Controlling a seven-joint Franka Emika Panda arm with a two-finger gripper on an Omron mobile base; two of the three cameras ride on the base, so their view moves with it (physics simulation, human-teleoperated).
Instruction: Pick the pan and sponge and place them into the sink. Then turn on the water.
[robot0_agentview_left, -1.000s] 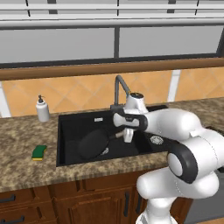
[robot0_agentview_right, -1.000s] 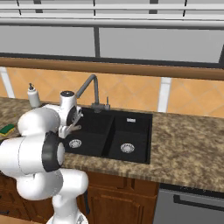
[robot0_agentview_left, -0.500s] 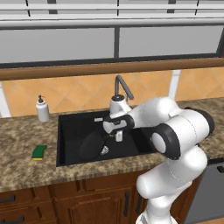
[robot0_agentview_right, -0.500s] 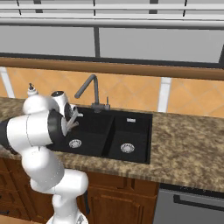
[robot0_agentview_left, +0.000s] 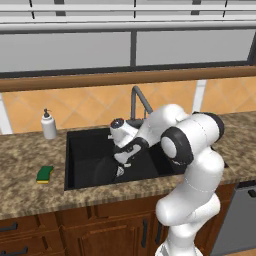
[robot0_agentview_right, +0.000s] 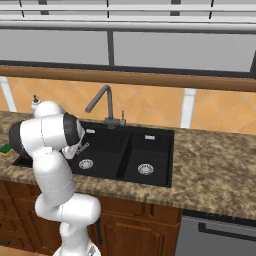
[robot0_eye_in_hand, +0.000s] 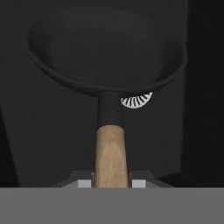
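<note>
The pan (robot0_eye_in_hand: 105, 48) is matt black with a smooth, pale wood-like handle (robot0_eye_in_hand: 110, 153). The sink (robot0_agentview_right: 150, 150) is matt black too, its drains (robot0_agentview_right: 145, 169) shiny metal, the faucet (robot0_agentview_right: 102, 102) dull grey metal. The surface (robot0_agentview_right: 215, 170) looks like speckled brown polished stone above glossy dark-wood cabinets (robot0_agentview_left: 75, 230).

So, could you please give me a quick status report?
Gripper on pan handle, pan low in sink. Sponge on counter. Faucet off. Nothing in the way.
</note>
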